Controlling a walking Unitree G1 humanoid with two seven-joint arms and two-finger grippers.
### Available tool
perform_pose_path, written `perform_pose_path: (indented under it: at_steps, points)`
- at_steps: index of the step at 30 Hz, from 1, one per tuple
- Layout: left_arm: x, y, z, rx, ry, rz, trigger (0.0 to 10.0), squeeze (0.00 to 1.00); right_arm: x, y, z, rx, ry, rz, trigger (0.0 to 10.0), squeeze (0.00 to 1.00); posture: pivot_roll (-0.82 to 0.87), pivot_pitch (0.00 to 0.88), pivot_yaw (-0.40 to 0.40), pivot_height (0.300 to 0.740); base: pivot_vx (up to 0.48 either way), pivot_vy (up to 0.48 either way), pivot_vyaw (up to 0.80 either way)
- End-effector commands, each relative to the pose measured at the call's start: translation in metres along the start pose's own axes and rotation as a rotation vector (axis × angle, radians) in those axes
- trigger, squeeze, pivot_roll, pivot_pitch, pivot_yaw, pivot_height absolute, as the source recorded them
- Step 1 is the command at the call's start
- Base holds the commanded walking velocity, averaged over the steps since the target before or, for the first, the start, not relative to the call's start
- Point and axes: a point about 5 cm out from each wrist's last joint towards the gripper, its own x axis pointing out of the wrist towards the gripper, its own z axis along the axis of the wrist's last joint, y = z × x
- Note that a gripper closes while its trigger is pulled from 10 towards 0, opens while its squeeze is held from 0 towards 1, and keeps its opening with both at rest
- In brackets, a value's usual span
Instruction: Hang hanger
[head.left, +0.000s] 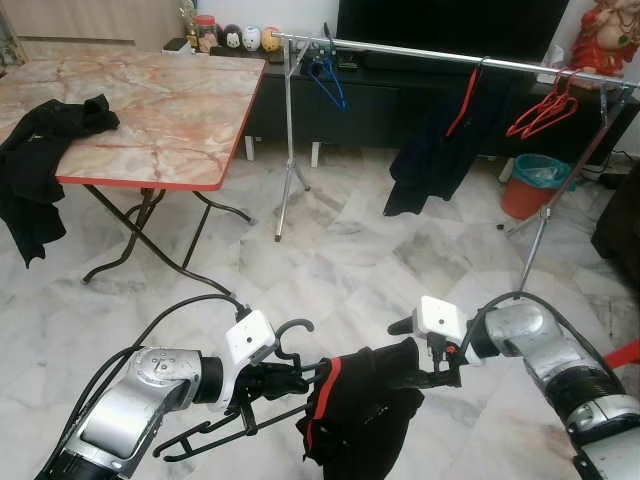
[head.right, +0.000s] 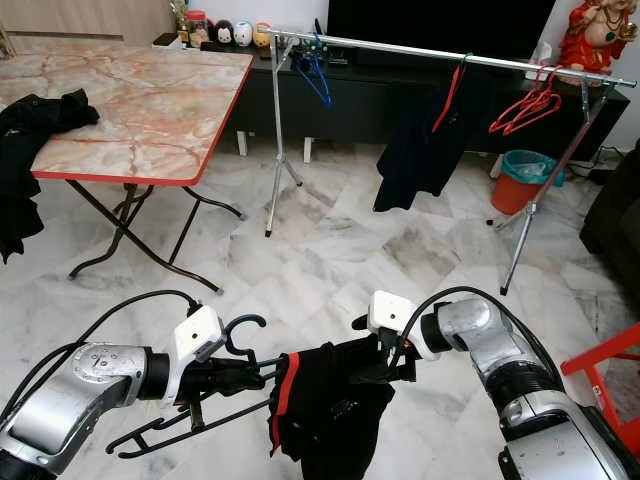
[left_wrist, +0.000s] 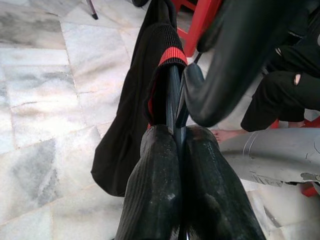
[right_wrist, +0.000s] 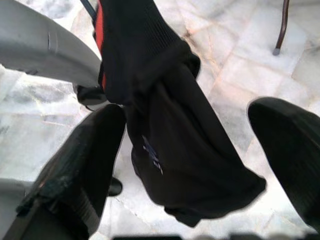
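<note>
My left gripper (head.left: 292, 380) is shut on a black hanger (head.left: 200, 436), held high over the floor with its hook (head.left: 296, 326) pointing up. A black garment with a red collar (head.left: 355, 410) hangs bunched on the hanger's right end. In the left wrist view the two fingers (left_wrist: 155, 170) pinch the thin hanger bar (left_wrist: 172, 95). My right gripper (head.left: 428, 378) is at the garment's right side; in the right wrist view its fingers (right_wrist: 85, 160) stand wide apart with the cloth (right_wrist: 175, 150) between them. The silver clothes rail (head.left: 440, 55) spans the back of the room.
On the rail hang a blue hanger (head.left: 328, 75), a dark garment on a red hanger (head.left: 430, 140) and several red hangers (head.left: 540, 110). A marble folding table (head.left: 150, 100) with black clothing (head.left: 40, 150) stands left. A red bin with a teal liner (head.left: 535, 185) and red chair (head.right: 600, 370) are at right.
</note>
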Motion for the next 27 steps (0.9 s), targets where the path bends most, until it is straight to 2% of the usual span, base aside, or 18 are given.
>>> perform_pose_path:
  at_steps: [1,10,16,17,18,19,27]
  points:
    - [0.003,-0.006,0.011,0.034,-0.04,-0.032,10.0,0.0,0.003,0.002,0.004,-0.014,-0.026,0.033,10.0,0.0,0.17,0.0,-0.047,0.74,0.0,0.0,0.0]
    - [0.004,-0.011,0.014,0.048,-0.042,-0.059,10.0,0.0,0.013,0.009,0.002,-0.05,0.018,0.093,10.0,0.0,0.17,0.0,-0.051,0.74,0.0,0.0,0.0]
    - [0.004,-0.012,0.015,0.06,-0.036,-0.068,10.0,0.0,0.013,0.005,0.001,-0.066,0.042,0.069,10.0,0.0,0.18,0.0,-0.054,0.74,0.0,0.0,0.0]
    - [0.004,-0.012,0.015,0.06,-0.036,-0.068,10.0,0.0,0.013,0.005,0.002,-0.066,0.035,0.065,4.5,0.0,0.18,0.0,-0.054,0.74,0.0,0.0,0.0]
    - [0.004,-0.012,0.016,0.061,-0.036,-0.068,10.0,0.0,0.013,0.004,0.003,-0.067,0.031,0.063,4.5,0.0,0.18,0.0,-0.054,0.74,0.0,0.0,0.0]
    - [0.004,-0.013,0.016,0.061,-0.037,-0.069,10.0,0.0,0.013,0.003,0.006,-0.068,0.019,0.056,0.0,0.0,0.17,0.0,-0.054,0.74,0.0,0.0,0.0]
    - [0.008,-0.016,0.018,0.065,-0.042,-0.086,10.0,0.0,0.019,0.001,0.017,-0.1,-0.026,0.064,0.0,0.0,0.18,0.0,-0.054,0.74,0.0,0.0,0.0]
